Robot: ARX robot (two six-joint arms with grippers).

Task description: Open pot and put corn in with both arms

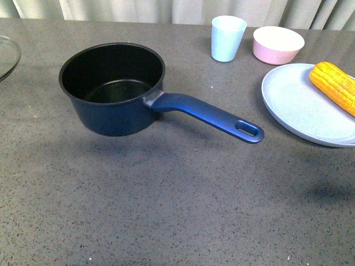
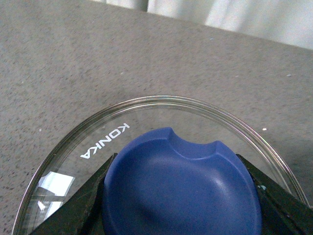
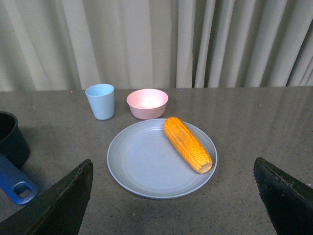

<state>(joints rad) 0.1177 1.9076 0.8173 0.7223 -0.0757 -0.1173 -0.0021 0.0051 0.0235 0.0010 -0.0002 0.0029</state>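
The dark blue pot [image 1: 113, 88] stands uncovered on the grey table, its black inside bare and its long handle [image 1: 211, 115] pointing right. Its glass lid [image 1: 6, 55] shows at the far left edge of the front view. In the left wrist view my left gripper [image 2: 182, 196] is shut on the lid's blue knob [image 2: 181, 186], the glass rim [image 2: 161, 100] curving around it just above the table. The yellow corn [image 1: 335, 84] lies on a pale blue plate [image 1: 299, 108] at the right. My right gripper [image 3: 173, 198] is open, short of the plate, with the corn [image 3: 188, 143] ahead of it.
A light blue cup [image 1: 227, 37] and a pink bowl [image 1: 278, 44] stand at the back right, behind the plate. A curtain hangs behind the table's far edge. The pot's handle end [image 3: 17, 186] lies left of the plate in the right wrist view.
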